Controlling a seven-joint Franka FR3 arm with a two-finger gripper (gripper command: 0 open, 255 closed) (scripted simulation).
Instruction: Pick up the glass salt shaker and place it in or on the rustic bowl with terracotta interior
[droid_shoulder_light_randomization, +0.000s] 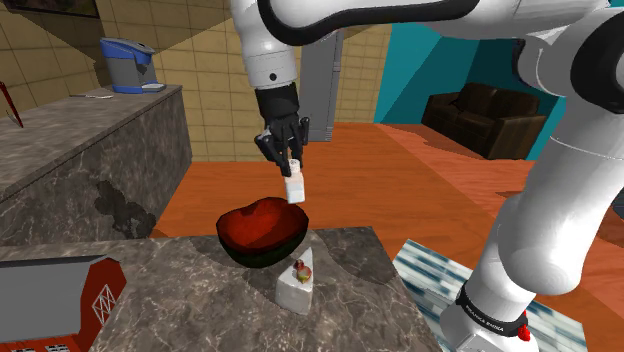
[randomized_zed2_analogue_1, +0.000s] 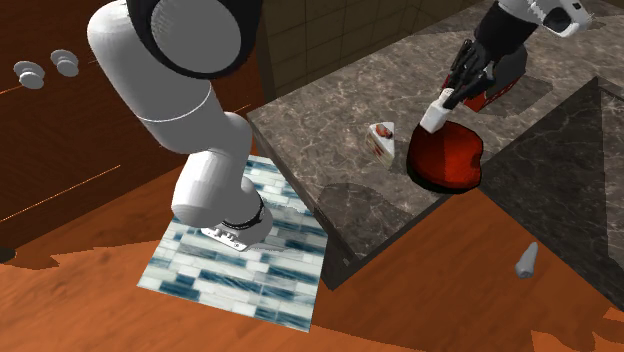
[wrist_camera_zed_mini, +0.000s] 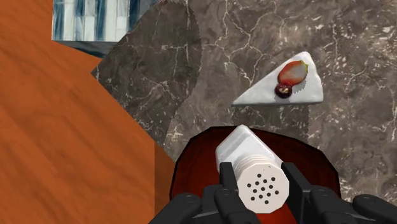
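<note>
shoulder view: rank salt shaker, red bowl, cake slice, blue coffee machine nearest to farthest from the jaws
1. salt shaker, clasped in the jaws.
2. red bowl, just below it.
3. cake slice, on the counter beside the bowl.
4. blue coffee machine, far counter, view's upper left.

White Franka arm (droid_shoulder_light_randomization: 560, 150) arched high, last link pointing steeply down; black gripper (droid_shoulder_light_randomization: 289, 159) clamped on capped end of salt shaker (droid_shoulder_light_randomization: 296, 188)

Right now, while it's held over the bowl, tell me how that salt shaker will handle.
The salt shaker looks rigid and small, probably light; the gripper clasps its cap end, so it may swing or slip. Released, it would likely topple and slide on the curved interior of the bowl.
</note>
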